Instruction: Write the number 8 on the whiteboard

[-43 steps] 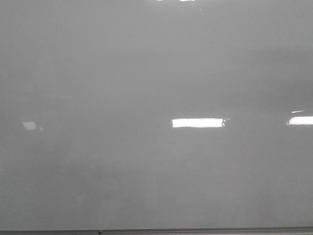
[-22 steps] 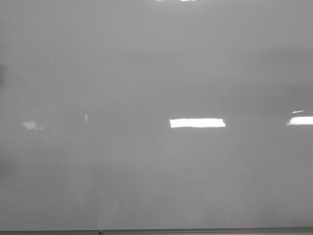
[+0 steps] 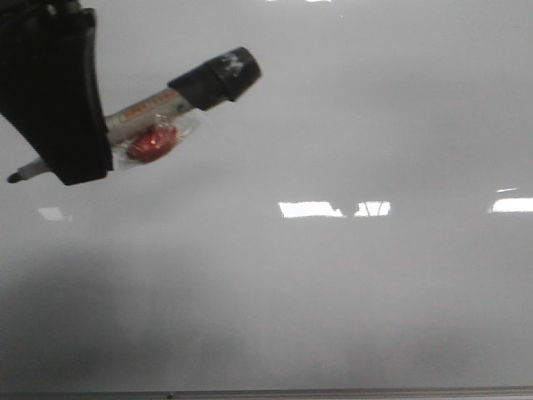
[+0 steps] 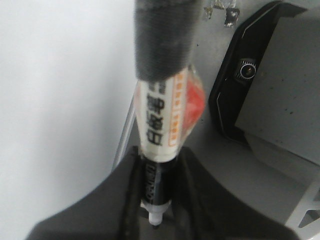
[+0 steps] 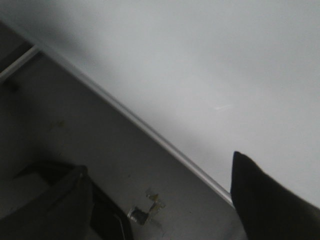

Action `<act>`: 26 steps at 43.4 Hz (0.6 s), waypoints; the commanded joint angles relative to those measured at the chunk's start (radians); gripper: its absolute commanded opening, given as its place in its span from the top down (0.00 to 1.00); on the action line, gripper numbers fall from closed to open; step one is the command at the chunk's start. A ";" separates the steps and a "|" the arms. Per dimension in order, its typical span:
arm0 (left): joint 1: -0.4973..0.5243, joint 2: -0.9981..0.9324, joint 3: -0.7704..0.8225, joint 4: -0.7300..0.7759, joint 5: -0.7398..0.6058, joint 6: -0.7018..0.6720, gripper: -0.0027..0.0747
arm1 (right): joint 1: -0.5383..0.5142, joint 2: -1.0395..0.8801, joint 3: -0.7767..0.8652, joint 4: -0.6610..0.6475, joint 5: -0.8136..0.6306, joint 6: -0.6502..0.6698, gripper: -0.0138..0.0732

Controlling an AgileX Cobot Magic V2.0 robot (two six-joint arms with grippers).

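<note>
Since half a second ago, when only bare board showed, the left end effector has swung in at upper left, clenched on a marker, its tip clear of the whiteboard. No number 8 is drawn yet. The marker sits slanted in the grip, so pressing could twist it and smear the loops. The right end effector hangs released near the board's edge.

grey floor, dark panel with a lens
</note>
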 commanded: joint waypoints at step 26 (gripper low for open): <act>-0.135 -0.025 -0.043 0.019 -0.065 0.028 0.99 | 0.323 0.399 -0.293 0.196 -0.073 -0.307 0.17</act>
